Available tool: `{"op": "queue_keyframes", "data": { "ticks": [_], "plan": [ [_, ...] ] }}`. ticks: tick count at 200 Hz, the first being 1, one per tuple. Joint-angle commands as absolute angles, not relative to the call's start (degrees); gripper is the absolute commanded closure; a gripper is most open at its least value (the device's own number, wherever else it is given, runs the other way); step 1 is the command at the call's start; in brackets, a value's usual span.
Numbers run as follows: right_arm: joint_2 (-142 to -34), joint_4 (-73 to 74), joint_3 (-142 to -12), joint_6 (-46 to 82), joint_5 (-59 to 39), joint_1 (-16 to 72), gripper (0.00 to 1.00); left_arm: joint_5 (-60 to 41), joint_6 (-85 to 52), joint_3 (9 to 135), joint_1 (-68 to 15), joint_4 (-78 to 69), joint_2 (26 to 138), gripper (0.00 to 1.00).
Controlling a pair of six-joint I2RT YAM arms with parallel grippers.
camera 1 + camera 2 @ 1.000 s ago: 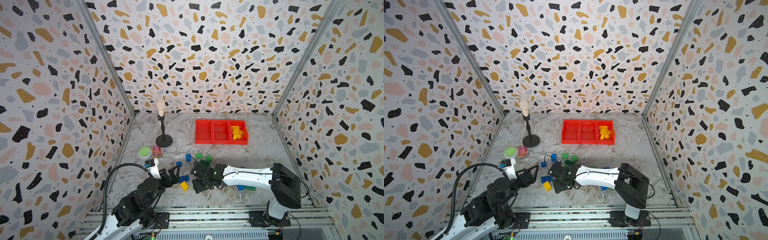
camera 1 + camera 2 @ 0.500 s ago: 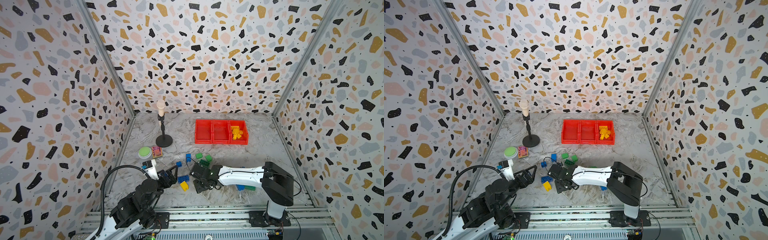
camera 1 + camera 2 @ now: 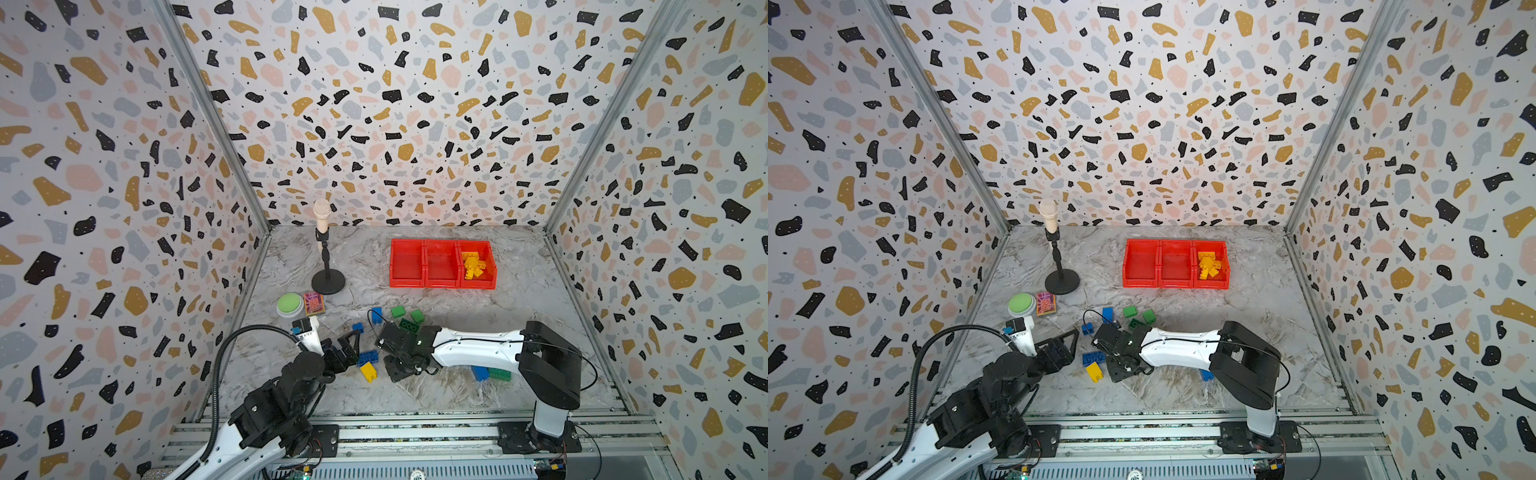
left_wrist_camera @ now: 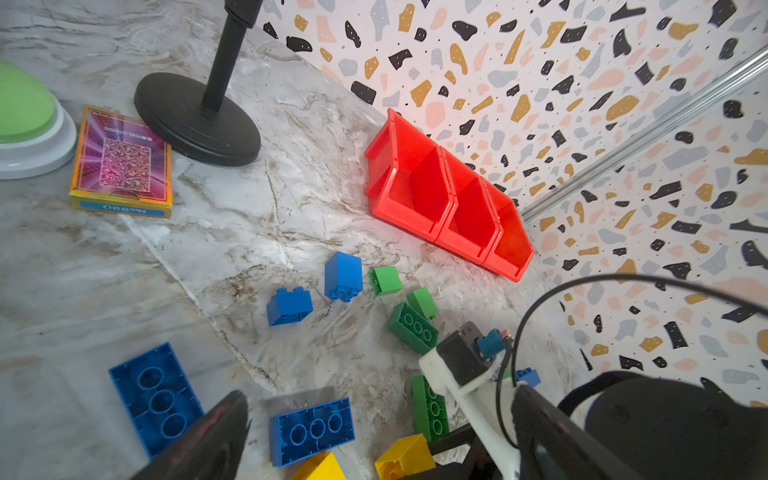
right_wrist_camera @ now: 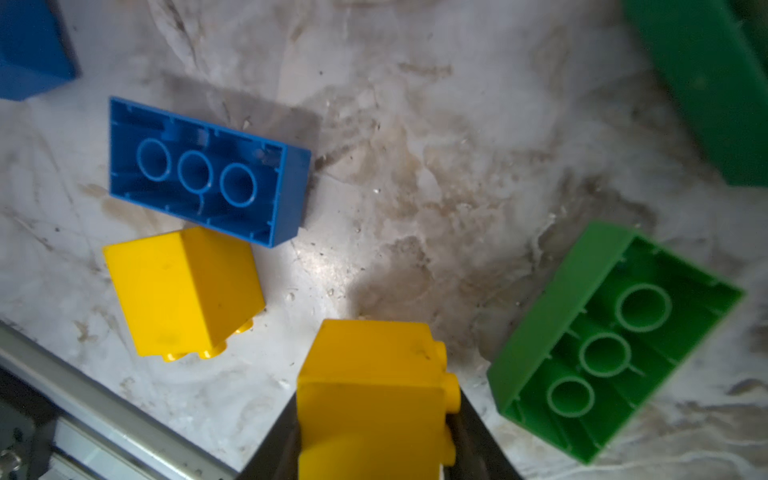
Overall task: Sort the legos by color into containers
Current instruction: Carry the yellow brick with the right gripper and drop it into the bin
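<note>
Right tool (image 5: 376,449) clamped on yellow lego (image 5: 370,374), left tool (image 4: 380,411) spread wide, empty

Terrazzo-patterned walls (image 3: 374,104) enclose a grey marbled floor (image 3: 519,311), with aluminium rails (image 3: 415,428) along the front.

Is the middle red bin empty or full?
Empty: in both top views the middle bin shows bare red floor; only the right bin holds yellow bricks.

Red containers (image 3: 407,266), blue, green, yellow legos (image 5: 203,174), terrazzo-speckled walls (image 3: 374,124); grey marbled table (image 3: 415,395)
</note>
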State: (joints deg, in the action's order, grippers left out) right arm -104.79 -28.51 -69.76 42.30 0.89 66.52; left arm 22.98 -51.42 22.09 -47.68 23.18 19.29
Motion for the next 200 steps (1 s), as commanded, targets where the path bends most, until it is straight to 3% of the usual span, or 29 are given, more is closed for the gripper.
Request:
{"op": "queue_keyframes", "data": {
  "ticks": [1, 39, 80, 139, 200],
  "plan": [
    [-99.75, -30.63, -71.38, 39.63, 1.29, 63.27, 0.71, 21.89, -48.15, 21.79, -47.85, 16.77, 22.83, 0.0],
    [-93.48, -31.45, -72.73, 34.68, 0.34, 54.07, 0.71, 22.72, -44.96, 24.4, -47.89, 11.24, 31.76, 0.0],
    [-92.94, -31.87, -76.88, 27.13, -1.3, 36.68, 0.71, 21.02, -40.91, 33.0, -47.86, 5.88, 48.88, 0.0],
    [-106.82, -31.55, -90.91, 21.34, -1.71, 19.51, 0.71, 19.07, -36.75, 46.99, -47.81, 3.85, 67.67, 0.0],
    [-117.4, -30.99, -101.19, 20.57, -2.54, 12.52, 0.7, 22.06, -38.21, 48.91, -47.81, 8.34, 69.03, 0.0]
  ]
}}
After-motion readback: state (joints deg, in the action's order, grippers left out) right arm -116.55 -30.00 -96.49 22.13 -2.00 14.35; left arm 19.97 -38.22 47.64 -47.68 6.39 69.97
